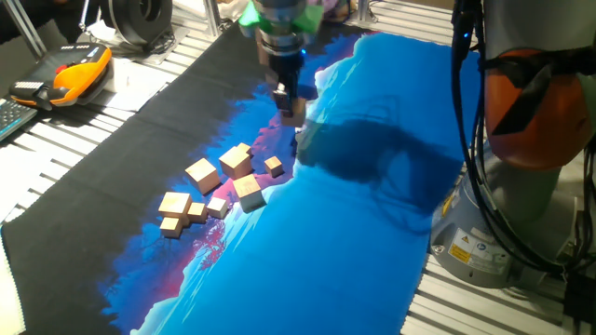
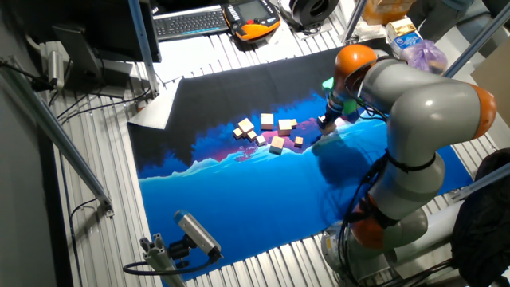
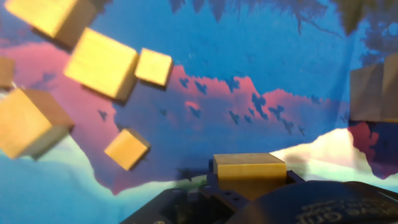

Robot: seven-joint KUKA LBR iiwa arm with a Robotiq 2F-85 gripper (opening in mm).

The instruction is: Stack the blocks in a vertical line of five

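Note:
Several light-tan wooden blocks (image 1: 236,160) lie loose in a cluster on the blue and black mat (image 1: 372,233), left of the middle. They also show in the other fixed view (image 2: 267,121) and in the hand view (image 3: 102,63). None of them rests on another. My gripper (image 1: 291,104) hangs above the mat, just right of and behind the cluster, and is shut on one small block (image 3: 249,167). That block shows at the fingertips in one fixed view (image 1: 294,113). In the other fixed view the gripper (image 2: 327,121) is right of the cluster.
An orange teach pendant (image 1: 79,74) lies at the table's far left, with a keyboard (image 2: 187,22) next to it. The robot's base (image 1: 521,130) stands at the right edge of the mat. A camera on a stand (image 2: 195,231) sits at the mat's near side.

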